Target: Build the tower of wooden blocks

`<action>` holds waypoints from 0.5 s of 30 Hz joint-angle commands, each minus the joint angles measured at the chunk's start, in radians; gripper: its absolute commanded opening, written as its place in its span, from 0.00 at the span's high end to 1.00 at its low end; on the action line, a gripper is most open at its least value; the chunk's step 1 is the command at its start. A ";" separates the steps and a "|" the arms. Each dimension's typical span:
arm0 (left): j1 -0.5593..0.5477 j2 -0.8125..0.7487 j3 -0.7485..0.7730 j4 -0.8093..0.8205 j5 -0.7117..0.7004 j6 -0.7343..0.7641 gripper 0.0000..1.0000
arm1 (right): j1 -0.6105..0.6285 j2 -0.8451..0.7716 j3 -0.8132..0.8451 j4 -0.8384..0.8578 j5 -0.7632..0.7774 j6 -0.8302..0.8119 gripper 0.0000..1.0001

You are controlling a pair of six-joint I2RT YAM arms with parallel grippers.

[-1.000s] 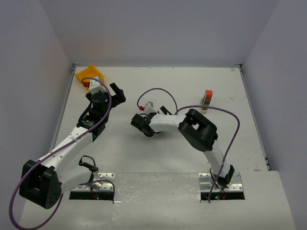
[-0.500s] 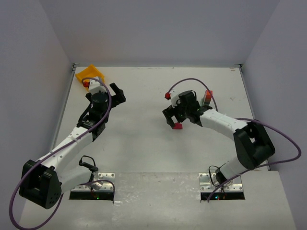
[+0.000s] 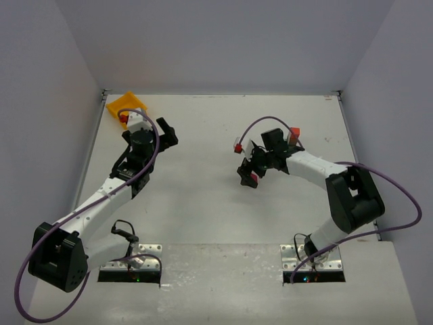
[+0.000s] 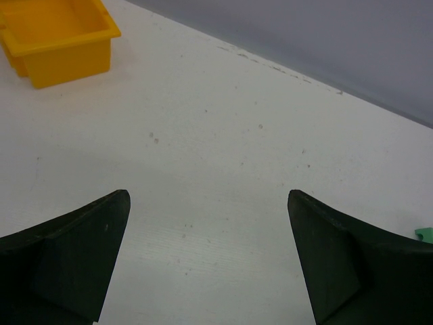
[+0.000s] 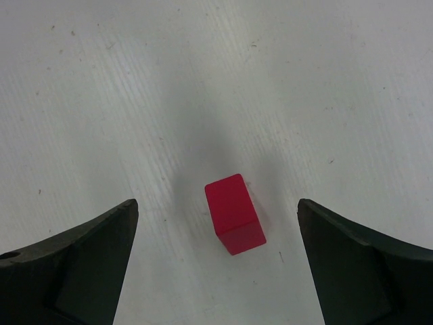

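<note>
A red-magenta block [image 5: 234,213] lies alone on the white table, on its side, between the spread fingers of my right gripper [image 5: 216,202]. That gripper is open and hovers above the block without touching it. From above, the same block [image 3: 254,180] shows just under the right gripper [image 3: 248,172]. The wood block tower [image 3: 293,133] stands behind the right forearm, which hides all but its orange-red top. My left gripper [image 3: 168,131] is open with nothing in it, over bare table at the left; its left fingertip [image 4: 111,210] shows in the wrist view.
A yellow plastic bin [image 3: 126,105] sits in the far left corner; its wall [image 4: 64,64] also shows in the left wrist view. A green sliver [image 4: 425,233] shows at that view's right edge. Grey walls enclose the table.
My right arm has unfolded and swung from the table's middle to the right. The red-magenta block, unseen a second ago, now lies under its open fingers. The left arm has barely moved.
</note>
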 commanded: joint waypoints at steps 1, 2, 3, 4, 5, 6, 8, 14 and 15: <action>0.010 -0.006 0.011 0.046 -0.011 0.013 0.00 | -0.004 0.013 0.038 -0.045 -0.051 -0.108 0.01; 0.010 -0.007 0.010 0.049 -0.012 0.014 0.00 | -0.006 0.017 0.038 -0.055 -0.052 -0.117 0.02; 0.010 -0.006 0.010 0.051 -0.011 0.015 0.00 | -0.007 0.021 0.039 -0.063 -0.053 -0.125 0.03; 0.009 -0.005 0.009 0.053 -0.011 0.015 0.00 | -0.008 0.025 0.040 -0.070 -0.053 -0.132 0.04; 0.008 -0.004 0.011 0.053 -0.009 0.015 0.00 | -0.010 0.029 0.043 -0.074 -0.048 -0.138 0.05; 0.009 -0.002 0.012 0.053 -0.009 0.017 0.00 | -0.011 0.036 0.044 -0.074 -0.043 -0.140 0.05; 0.010 -0.004 0.011 0.051 -0.008 0.015 0.00 | -0.017 0.048 0.049 -0.074 -0.038 -0.147 0.05; 0.010 -0.005 0.009 0.051 -0.007 0.017 0.00 | -0.041 0.098 0.073 -0.073 -0.067 -0.152 0.14; 0.010 -0.004 0.008 0.054 -0.004 0.019 0.00 | -0.044 0.098 0.074 -0.069 -0.076 -0.153 0.15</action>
